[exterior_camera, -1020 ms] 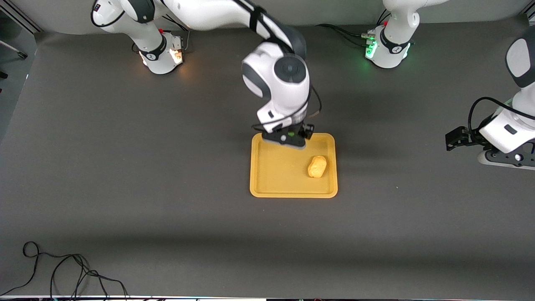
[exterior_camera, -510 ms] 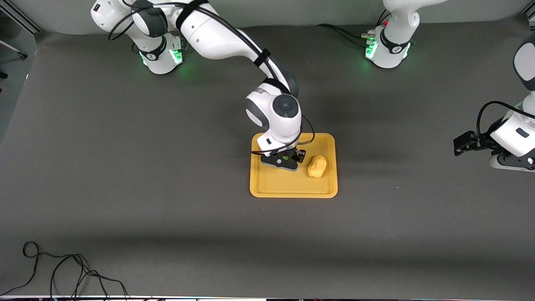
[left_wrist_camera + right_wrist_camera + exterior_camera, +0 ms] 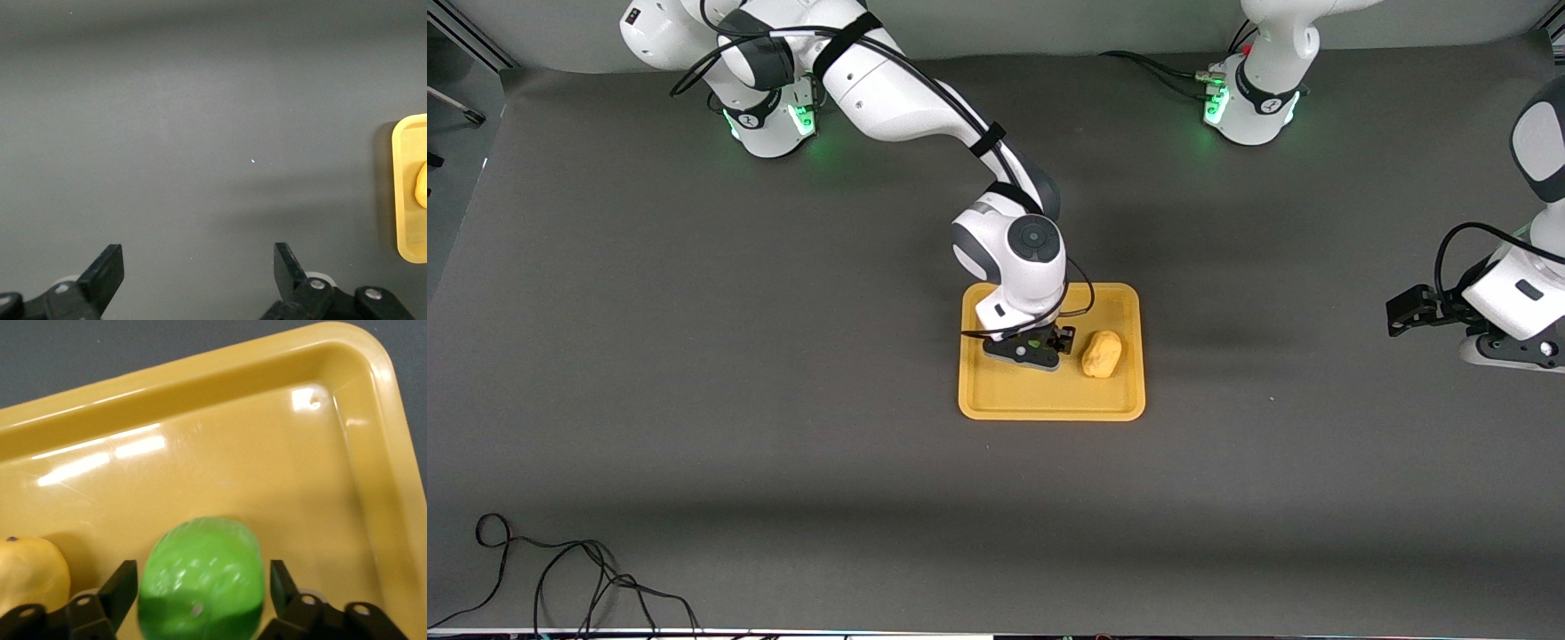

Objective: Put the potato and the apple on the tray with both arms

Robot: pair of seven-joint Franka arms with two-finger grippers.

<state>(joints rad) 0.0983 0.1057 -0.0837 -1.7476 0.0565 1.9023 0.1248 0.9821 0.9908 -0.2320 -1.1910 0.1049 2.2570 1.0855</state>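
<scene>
The yellow-orange tray [image 3: 1049,400] lies mid-table. The yellow-tan potato [image 3: 1102,354] lies on it, toward the left arm's end. My right gripper [image 3: 1032,351] is low over the tray beside the potato. In the right wrist view the lime-green apple [image 3: 200,590] sits between my right gripper's [image 3: 202,567] spread fingers, with a small gap on each side, just over the tray floor [image 3: 220,460]; the potato [image 3: 27,570] is next to it. In the front view the apple is hidden under the gripper. My left gripper [image 3: 1400,311] is open and empty, waiting at the left arm's end of the table.
The left wrist view shows my left gripper [image 3: 199,257] over bare dark mat, with the tray's edge [image 3: 407,193] and a bit of potato [image 3: 421,183] at the side. A loose black cable [image 3: 560,578] lies at the table's near corner.
My right gripper has come down from the tray's rim nearest the bases to low over the tray floor beside the potato. The left arm has barely shifted.
</scene>
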